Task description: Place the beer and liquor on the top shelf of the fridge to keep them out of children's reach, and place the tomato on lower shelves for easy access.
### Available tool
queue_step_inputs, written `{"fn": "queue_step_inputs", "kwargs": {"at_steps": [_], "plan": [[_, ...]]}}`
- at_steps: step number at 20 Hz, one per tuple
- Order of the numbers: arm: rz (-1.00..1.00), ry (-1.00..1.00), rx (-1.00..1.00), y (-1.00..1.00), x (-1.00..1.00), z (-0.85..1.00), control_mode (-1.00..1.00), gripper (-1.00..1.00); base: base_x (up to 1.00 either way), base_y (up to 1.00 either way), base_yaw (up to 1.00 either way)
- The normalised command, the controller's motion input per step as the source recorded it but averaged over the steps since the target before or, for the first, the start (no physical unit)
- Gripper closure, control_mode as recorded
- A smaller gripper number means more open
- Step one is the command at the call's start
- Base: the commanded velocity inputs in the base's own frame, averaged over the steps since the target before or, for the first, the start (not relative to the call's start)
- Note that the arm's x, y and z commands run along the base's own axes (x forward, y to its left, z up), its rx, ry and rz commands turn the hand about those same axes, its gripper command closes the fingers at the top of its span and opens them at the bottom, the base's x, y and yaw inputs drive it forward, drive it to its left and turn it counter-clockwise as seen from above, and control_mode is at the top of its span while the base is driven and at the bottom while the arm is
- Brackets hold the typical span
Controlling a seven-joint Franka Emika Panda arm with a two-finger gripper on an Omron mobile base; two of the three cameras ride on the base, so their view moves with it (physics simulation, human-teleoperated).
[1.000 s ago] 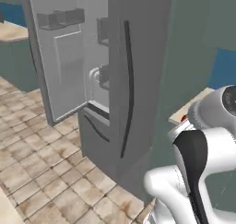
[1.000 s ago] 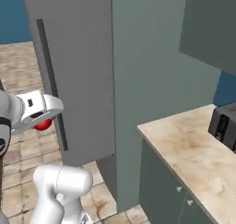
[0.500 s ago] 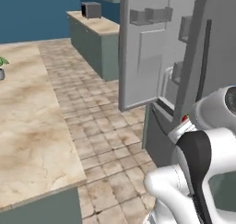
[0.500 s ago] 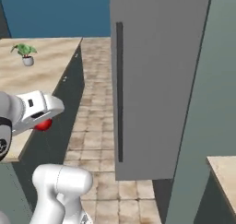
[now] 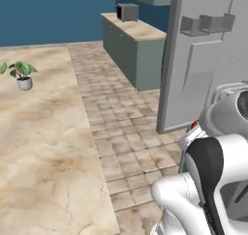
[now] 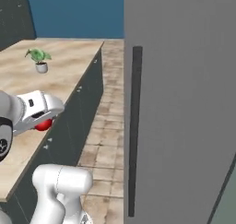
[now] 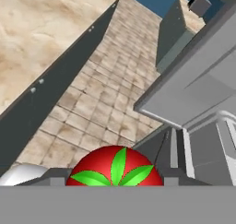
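Hand view showed my gripper point(image 7: 115, 184) clamped on the tomato point(image 7: 115, 167), above tiled floor point(image 7: 92, 108) beside the fridge point(image 7: 198, 94).

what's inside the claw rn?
The tomato, red with its green stem top facing the hand camera. Its lower half is cut off from view, so the contact with the fingertips can't be seen.

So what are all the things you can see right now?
Round red tomato with green stem top: one, red, between the gripper's fingers.
Tall grey fridge: one, grey, door open, just ahead of the robot.
Small potted green plant: one, green in a pale pot, on the beige marble counter.
Grey-green cupboards: one run, along the blue wall.
Small dark box: one, dark grey, on those cupboards.
Tiled floor: brown-beige.
Gripper: one, white, closed on the tomato.
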Motion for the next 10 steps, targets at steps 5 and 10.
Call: {"fn": "queue_step_inputs", "kwargs": {"at_steps": [5,10], "plan": [[0.00,0.00,0.00,0.00,0.00,0.00,1.00,1.00,0.70,0.00,0.00],[0.00,0.00,0.00,0.00,0.00,0.00,1.00,1.00,0.66,0.00,-0.14]]}}
